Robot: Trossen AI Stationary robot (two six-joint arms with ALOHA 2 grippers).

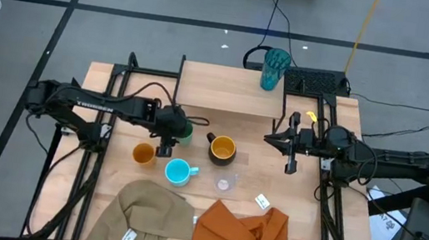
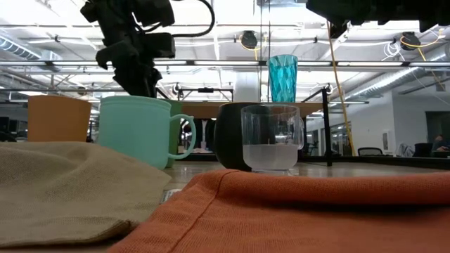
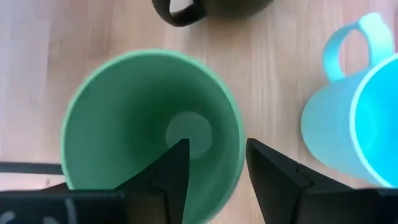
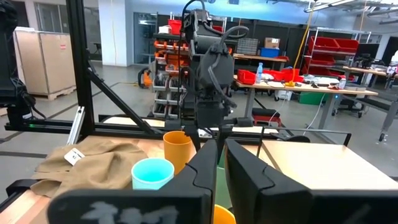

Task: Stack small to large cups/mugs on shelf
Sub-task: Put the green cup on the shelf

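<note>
We have the left tool point(image 3: 214, 168) down at the green cup point(image 3: 149, 124), which stands on the bench point(image 1: 185, 208) between the small orange cup point(image 1: 142, 154) and the black mug point(image 1: 221, 147), in front of the shelf point(image 1: 227, 90). Its fingers are parted astride the cup's rim, one inside, one outside, not yet closed. We judge the cup light, thin-walled and slick (likely plastic), so a rim pinch suits it, with modest squeeze to avoid flexing. The light blue mug point(image 3: 357, 118) sits just beside, so we lift straight. The right tool point(image 1: 290, 166) hovers over the bench near the shelf's right end, fingers nearly together, holding nothing.
</note>
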